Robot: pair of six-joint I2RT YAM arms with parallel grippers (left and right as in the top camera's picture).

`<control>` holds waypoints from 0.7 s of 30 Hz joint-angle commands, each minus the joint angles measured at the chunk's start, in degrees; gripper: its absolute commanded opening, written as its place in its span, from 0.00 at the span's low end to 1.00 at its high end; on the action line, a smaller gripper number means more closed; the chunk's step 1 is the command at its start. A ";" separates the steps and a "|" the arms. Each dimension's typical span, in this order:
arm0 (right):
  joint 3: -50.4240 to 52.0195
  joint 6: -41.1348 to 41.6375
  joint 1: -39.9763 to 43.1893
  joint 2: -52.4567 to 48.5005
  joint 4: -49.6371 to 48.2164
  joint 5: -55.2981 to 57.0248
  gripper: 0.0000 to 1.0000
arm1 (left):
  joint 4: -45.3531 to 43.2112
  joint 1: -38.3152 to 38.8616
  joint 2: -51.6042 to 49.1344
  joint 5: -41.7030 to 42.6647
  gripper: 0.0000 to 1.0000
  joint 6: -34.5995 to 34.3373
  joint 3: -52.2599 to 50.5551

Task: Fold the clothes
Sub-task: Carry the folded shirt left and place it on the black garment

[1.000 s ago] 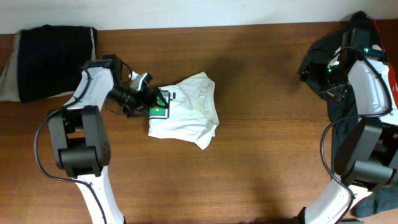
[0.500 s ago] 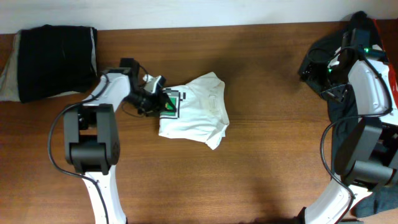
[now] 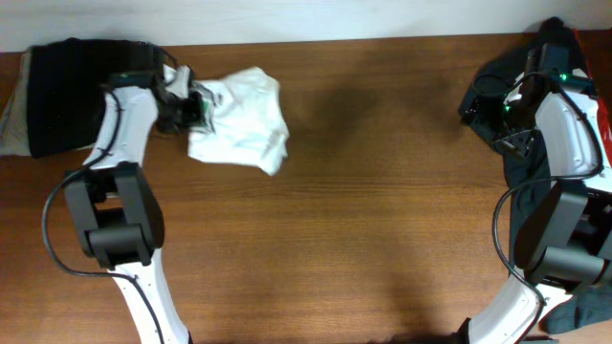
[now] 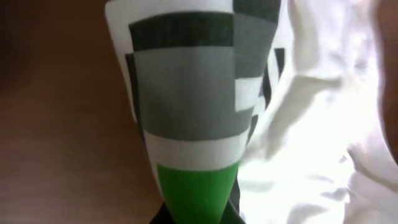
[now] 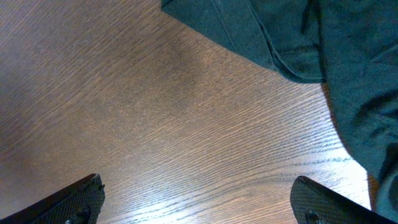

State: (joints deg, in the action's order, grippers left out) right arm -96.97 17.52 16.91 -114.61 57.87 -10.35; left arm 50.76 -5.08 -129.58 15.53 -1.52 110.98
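The clothes (image 3: 241, 119), a white T-shirt bunched into a lump, lie at the table's back left. My left gripper (image 3: 194, 106) is at the shirt's left edge, shut on the green, grey and white print on the cloth. In the left wrist view the print rises out of the closed jaws of the left gripper (image 4: 199, 216), with white cloth (image 4: 323, 124) to its right. My right gripper (image 5: 199, 205) stands open over bare wood at the far right, nothing between its fingers. In the overhead view the right gripper (image 3: 470, 103) is far from the shirt.
A folded black and beige bundle (image 3: 81, 91) lies at the back left corner, just left of my left arm. A dark garment (image 5: 311, 43) is heaped under and behind the right arm (image 3: 564, 124). The table's back edge runs close behind both.
My left gripper has closed on the label and pulled the shirt back and to the left, toward the black bundle. The right arm has not moved.
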 commanded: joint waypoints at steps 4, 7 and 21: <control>-1.09 -0.35 0.00 -0.20 0.00 0.52 0.99 | -6.45 -3.45 -0.07 -14.99 0.01 4.17 9.79; -1.09 -0.35 0.00 -0.20 0.00 0.52 0.99 | -11.96 -6.08 -0.09 -15.98 0.01 5.55 10.05; -1.09 -0.35 0.00 -0.20 0.00 0.52 0.99 | -19.02 -13.14 -0.07 -9.64 0.01 7.82 10.84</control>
State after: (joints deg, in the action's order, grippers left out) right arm -96.97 17.52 16.91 -114.61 57.87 -10.35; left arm 31.88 -17.69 -129.78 1.21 5.63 119.39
